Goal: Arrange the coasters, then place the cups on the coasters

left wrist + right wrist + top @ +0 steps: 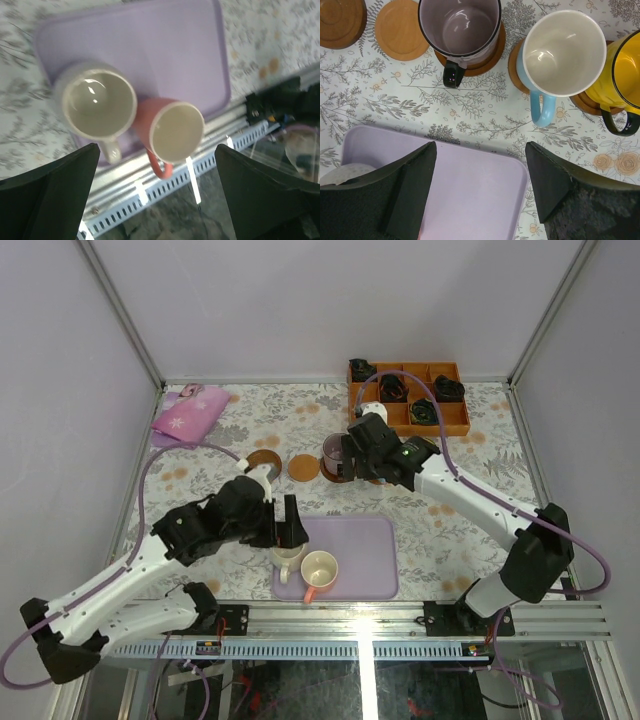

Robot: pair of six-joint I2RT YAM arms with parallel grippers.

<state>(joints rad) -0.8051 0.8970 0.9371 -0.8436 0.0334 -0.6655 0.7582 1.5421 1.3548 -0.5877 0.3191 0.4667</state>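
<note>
Cups (100,102): five; blue cup (563,50), yellow cup (625,65) right-wrist view only.
Coasters (400,30): five.
Left gripper (156,170), right gripper (480,155): agape, empty.

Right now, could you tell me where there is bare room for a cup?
The dark coaster and the tan coaster lie bare, left of the mauve cup. The lilac tray is free on its right half. Crowded around the blue cup and yellow cup.

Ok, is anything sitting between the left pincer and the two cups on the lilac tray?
Nothing visible does. The left pincer hangs open above and behind the cream cup and the pink-handled cup on the lilac tray. The two cups stand right against each other, so a finger between them would probably be tight.
</note>
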